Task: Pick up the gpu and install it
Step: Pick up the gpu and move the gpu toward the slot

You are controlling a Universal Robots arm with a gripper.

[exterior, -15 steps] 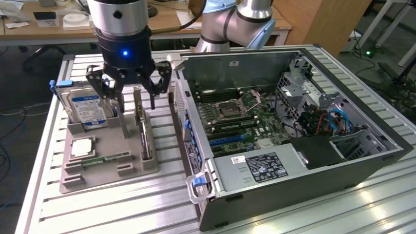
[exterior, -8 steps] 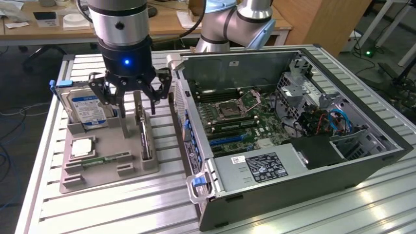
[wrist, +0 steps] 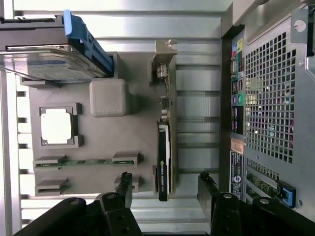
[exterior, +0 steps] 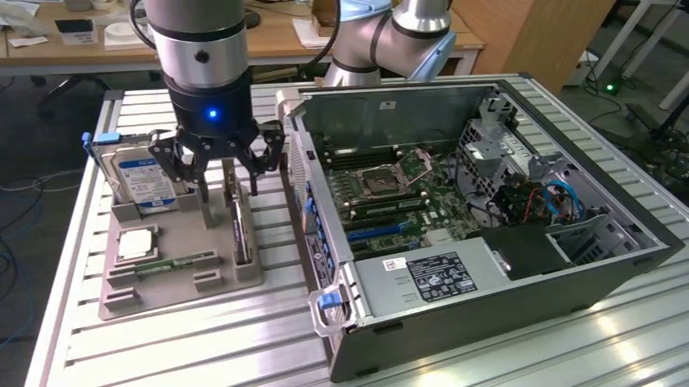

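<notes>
From where I stand, the pick-up is the step in hand and nothing is lifted yet. The gripper (exterior: pixel 231 192) hangs straight down over the grey holder tray (wrist: pixel 135 135) on the slotted metal table (exterior: pixel 194 347), its fingers (wrist: pixel 126 187) spread wide and empty, one on each side of the gpu (wrist: pixel 163 157). The card stands on edge in its slot at the side of the tray nearest the computer case (exterior: pixel 398 113), silver bracket at one end and black cooler face turned away from the case. I can't tell whether either finger touches it; they look just clear. The hard drive (exterior: pixel 145 181), processor (wrist: pixel 55 125) and memory stick (wrist: pixel 83 162) sit in their own places on the tray, apart from the fingers. I'd judge a good grasp calls for the fingers to be low enough to catch the card's flat faces, centred so neither pushes it askew, and closing gently, since the board is thin and held only by its slot. The case lies open just beside, motherboard (exterior: pixel 382 189) exposed.
</notes>
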